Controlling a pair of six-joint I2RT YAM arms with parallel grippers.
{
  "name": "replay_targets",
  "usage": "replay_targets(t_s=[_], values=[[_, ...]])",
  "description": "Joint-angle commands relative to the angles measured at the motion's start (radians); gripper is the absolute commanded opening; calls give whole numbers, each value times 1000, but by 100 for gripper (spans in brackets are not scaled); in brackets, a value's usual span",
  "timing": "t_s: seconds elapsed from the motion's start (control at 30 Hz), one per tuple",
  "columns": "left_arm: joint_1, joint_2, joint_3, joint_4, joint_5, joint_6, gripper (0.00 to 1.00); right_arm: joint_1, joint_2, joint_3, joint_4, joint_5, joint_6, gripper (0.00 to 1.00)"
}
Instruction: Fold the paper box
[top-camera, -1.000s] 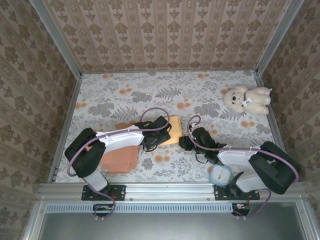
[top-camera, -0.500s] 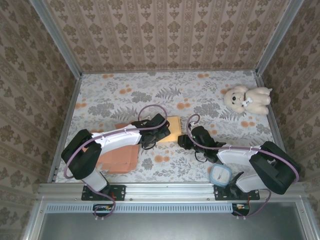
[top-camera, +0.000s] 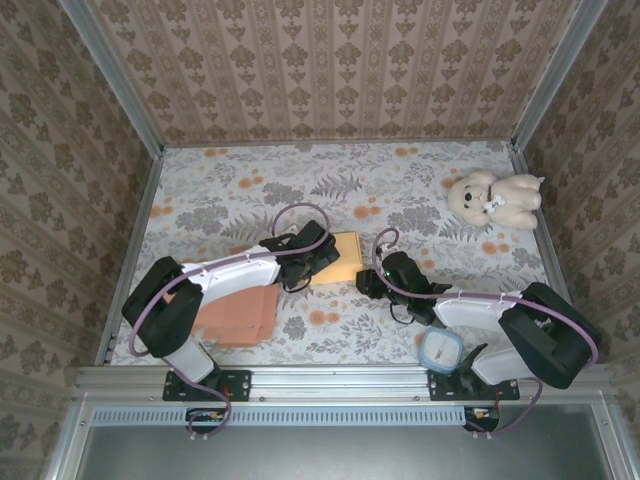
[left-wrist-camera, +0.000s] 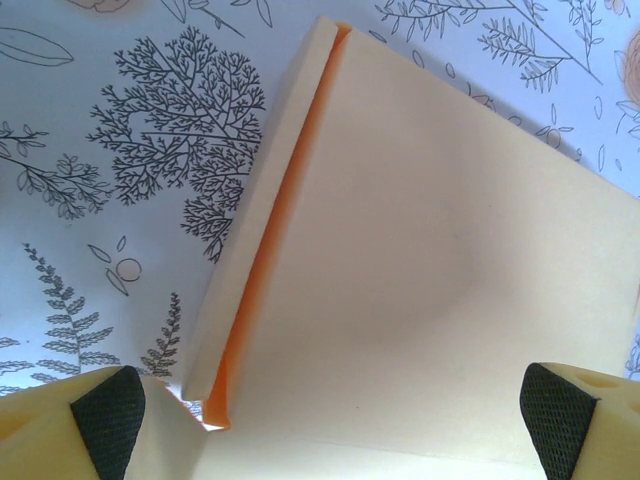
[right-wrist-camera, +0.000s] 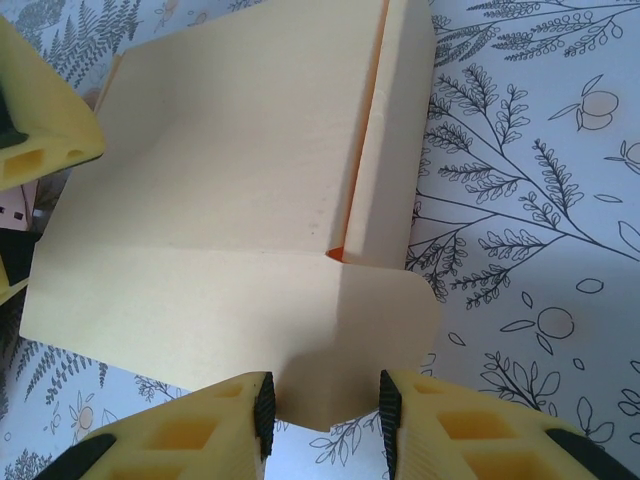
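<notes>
The left arm (top-camera: 235, 270) stretches low from its base, elbow bent; the left tool (left-wrist-camera: 333, 425) has its jaws spread as wide as they go, its dark pads (left-wrist-camera: 108, 420) far out to either side; the right arm (top-camera: 470, 305) lies low and folded, forearm aimed at the left tool; the right tool (right-wrist-camera: 326, 415) keeps its jaws narrowly apart, a slim gap between the yellow fingers (right-wrist-camera: 200, 435); the two tools face each other, close but not touching.
</notes>
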Motion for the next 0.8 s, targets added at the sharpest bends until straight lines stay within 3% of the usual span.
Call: replay_targets(t_s=[0.0, 0.77], values=[[10, 42, 42, -45, 1, -47, 100, 5, 6, 24, -7, 17, -15, 36], [47, 145, 108, -129, 162, -139, 100, 8, 41, 14, 32, -19, 3, 35]])
